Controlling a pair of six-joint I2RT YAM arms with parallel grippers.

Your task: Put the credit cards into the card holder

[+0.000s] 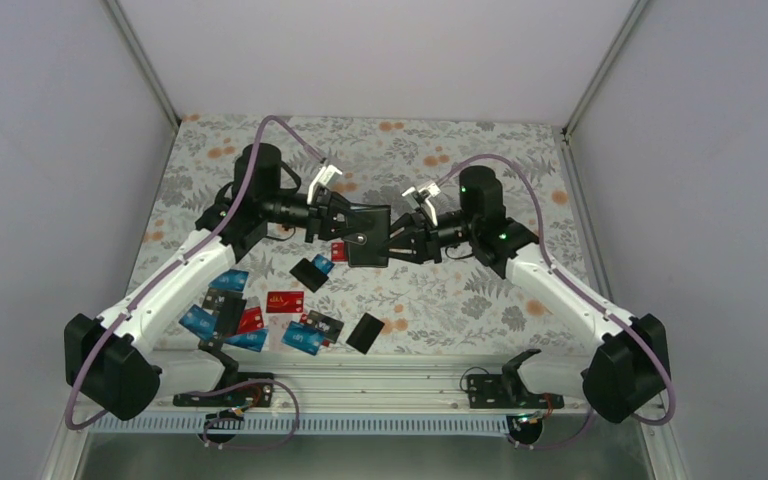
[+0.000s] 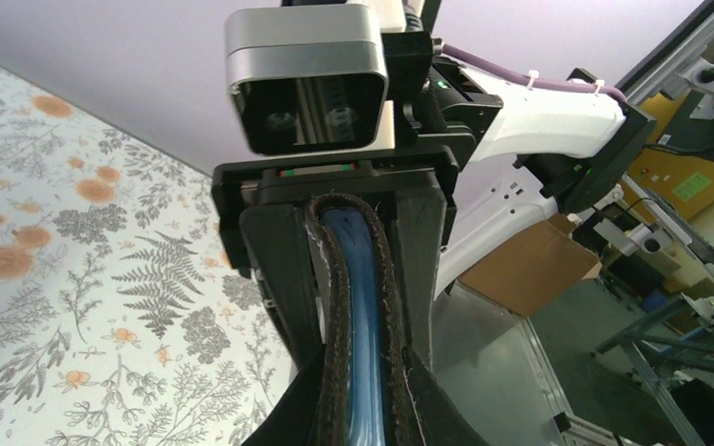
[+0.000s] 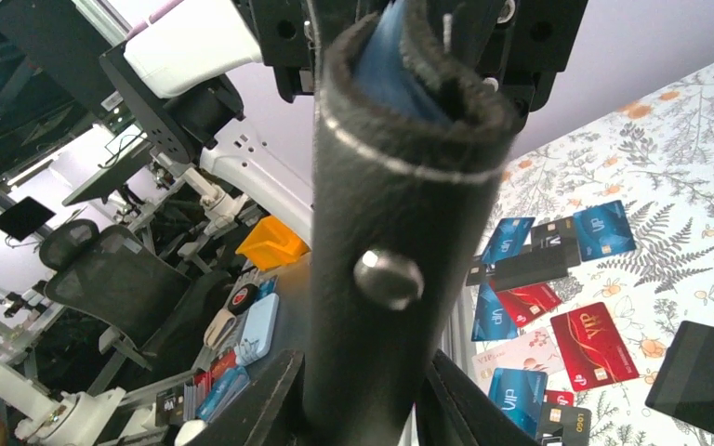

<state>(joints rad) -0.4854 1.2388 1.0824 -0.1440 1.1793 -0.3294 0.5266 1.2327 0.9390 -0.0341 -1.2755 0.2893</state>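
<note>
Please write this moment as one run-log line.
left gripper: shut on card holder | right gripper: closing on its opposite edge | card holder: held above table | credit cards: on table

Pale lilac-grey walls (image 1: pixel 380 50) close in the table on three sides, with slim metal posts (image 1: pixel 140 55) at the upper-left and upper-right corners. A floral cloth (image 1: pixel 440 300) of grey ferns and orange blooms covers the tabletop. The right wrist view shows a black mesh office chair (image 3: pixel 102 288) at lower left and a dark monitor (image 3: pixel 20 216) at the left edge. The left wrist view shows a brown cardboard box (image 2: pixel 530 269) right of centre.
</note>
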